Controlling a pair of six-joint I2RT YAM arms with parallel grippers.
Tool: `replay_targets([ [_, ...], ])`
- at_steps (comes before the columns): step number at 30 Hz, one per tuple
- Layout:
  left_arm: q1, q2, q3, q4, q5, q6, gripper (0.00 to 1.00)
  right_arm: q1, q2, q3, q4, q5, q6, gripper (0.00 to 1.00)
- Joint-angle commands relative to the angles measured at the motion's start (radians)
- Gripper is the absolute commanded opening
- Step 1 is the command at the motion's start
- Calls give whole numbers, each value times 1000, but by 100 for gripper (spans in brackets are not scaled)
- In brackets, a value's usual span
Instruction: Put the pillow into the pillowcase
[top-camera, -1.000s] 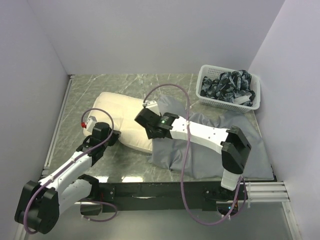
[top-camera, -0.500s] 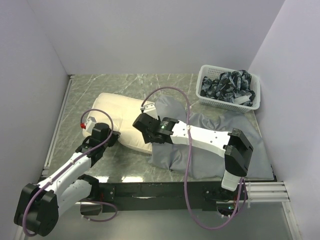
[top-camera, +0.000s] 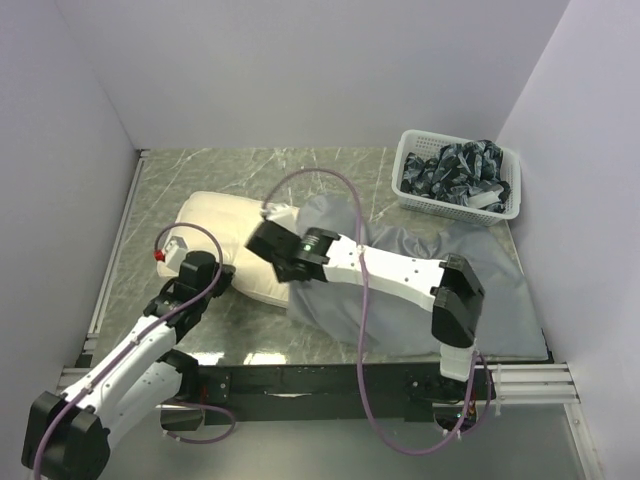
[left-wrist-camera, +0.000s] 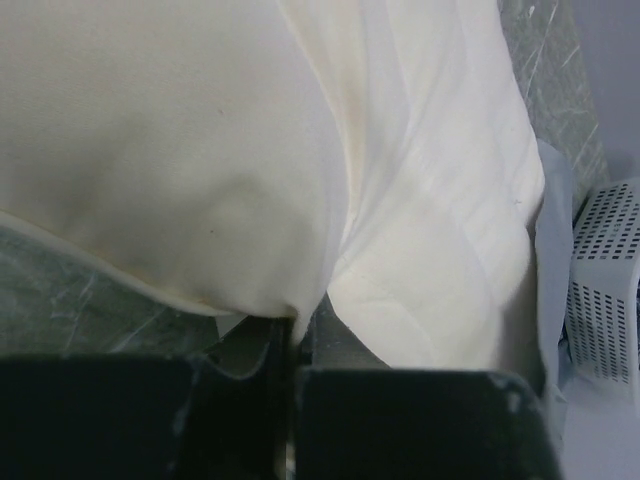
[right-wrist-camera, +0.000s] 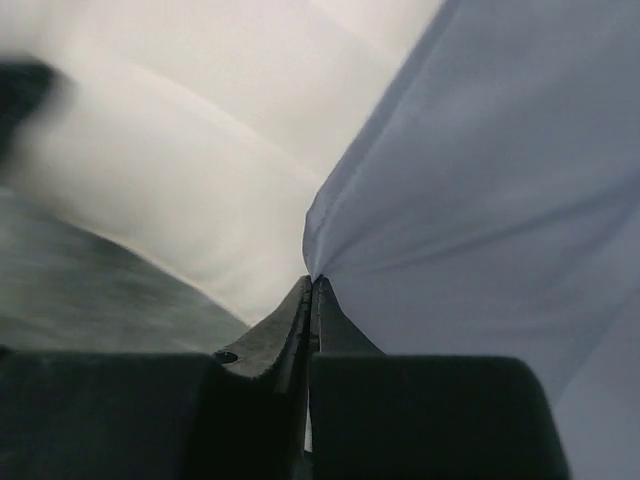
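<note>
1. You are at the sleeving step. The pillow (top-camera: 215, 225) lies left on the worktop (top-camera: 250, 165), with the pillowcase (top-camera: 505, 300) meeting its right end.
2. Next, I judge you must draw the grey edge leftward over the pillow.
3. Your right fingers (right-wrist-camera: 295, 320) are pressed together, pinching the pillowcase edge.
4. Your left fingers (left-wrist-camera: 280, 345) are closed, pinching the pillow's near seam.

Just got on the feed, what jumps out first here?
The cream pillow lies left of centre, its right end meeting the grey pillowcase spread rightward. The left claw pinches the pillow's near edge; the right claw pinches the pillowcase's edge beside the pillow. A white basket of dark cloths sits far right.
</note>
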Motion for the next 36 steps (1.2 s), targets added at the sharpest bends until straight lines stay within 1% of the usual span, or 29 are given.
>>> replay_targets([
  [1,-49,-82,93,11,-116,12,1,76,48,371,-48,3,-69,0],
  [4,-106,-114,133,-19,-170,13,1,87,97,522,-71,-38,-100,0],
  [7,-156,-133,198,-71,-205,27,1,56,106,576,-74,-26,-112,0],
  [8,-169,-140,216,-84,-219,33,1,39,99,579,-71,-83,-114,0],
  [9,-188,-159,233,-90,-222,41,1,16,89,576,-57,-107,-120,0],
  [13,-228,-180,371,-137,-242,108,1,15,7,568,-40,-106,-140,0],
  [15,-232,-158,444,-134,-212,173,1,13,-21,556,-22,-115,-152,1],
  [17,-233,-125,506,-198,-193,184,1,12,-49,546,-13,-117,-163,4],
  [18,-233,-92,558,-222,-175,175,1,8,-52,546,-14,-105,-172,6],
  [20,-233,-64,593,-295,-164,133,1,-39,-43,559,-20,-124,-172,6],
  [21,-233,-52,603,-311,-159,71,1,-62,-38,558,0,-158,-173,6],
  [22,-235,-53,598,-320,-156,40,1,-114,-35,533,23,-225,-173,6],
  [23,-236,-59,585,-311,-150,15,1,-131,-29,524,41,-245,-173,6],
  [24,-236,-71,554,-302,-155,-40,1,-142,-21,519,52,-249,-190,9],
  [26,-236,-79,538,-306,-193,-78,1,-142,-10,509,47,-227,-215,18],
  [27,-236,-76,541,-327,-208,-95,1,-136,-17,494,46,-221,-238,29],
  [28,-236,-70,546,-344,-234,-102,1,-128,-52,430,56,-203,-252,37],
  [29,-236,-64,555,-367,-250,-112,1,-99,-81,380,79,-134,-262,45],
  [30,-236,-50,566,-380,-261,-118,1,-88,-114,330,117,-97,-281,59],
  [31,-236,-47,566,-389,-265,-120,1,-75,-192,223,144,-71,-287,64],
  [33,-236,-36,566,-392,-271,-129,1,-39,-280,107,229,-25,-314,71],
  [34,-236,-35,566,-394,-274,-134,1,-22,-373,-9,259,-11,-319,73],
  [36,-238,-29,568,-407,-282,-146,1,30,-466,-127,334,-12,-342,78],
])
